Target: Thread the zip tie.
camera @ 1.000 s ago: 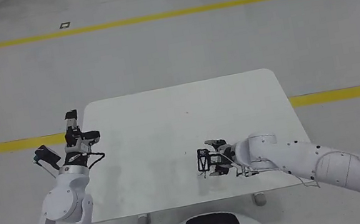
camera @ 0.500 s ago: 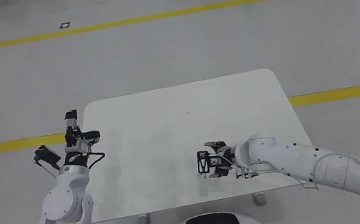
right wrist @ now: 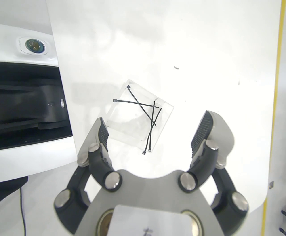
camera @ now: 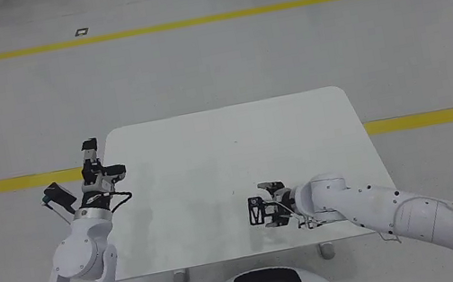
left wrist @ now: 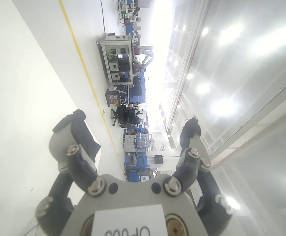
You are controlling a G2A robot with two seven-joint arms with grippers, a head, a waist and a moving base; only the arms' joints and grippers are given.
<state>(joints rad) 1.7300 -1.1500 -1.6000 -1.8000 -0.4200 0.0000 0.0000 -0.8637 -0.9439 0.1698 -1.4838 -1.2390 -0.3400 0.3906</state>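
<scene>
Four zip ties (right wrist: 147, 111) lie crossed on a clear block (right wrist: 125, 125) near the front edge of the worktop (right wrist: 201, 55), below the wide-open right tool (right wrist: 154, 117); closing there risks pinching several together. The left tool (left wrist: 135, 117) is wide too.

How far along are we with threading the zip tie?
Done: nothing. The zip ties lie loose and crossed on the clear tray, none looped. In hand: nothing. The right claw hangs open above them, and the left claw is open and empty. To do: pick one up and thread it.
</scene>
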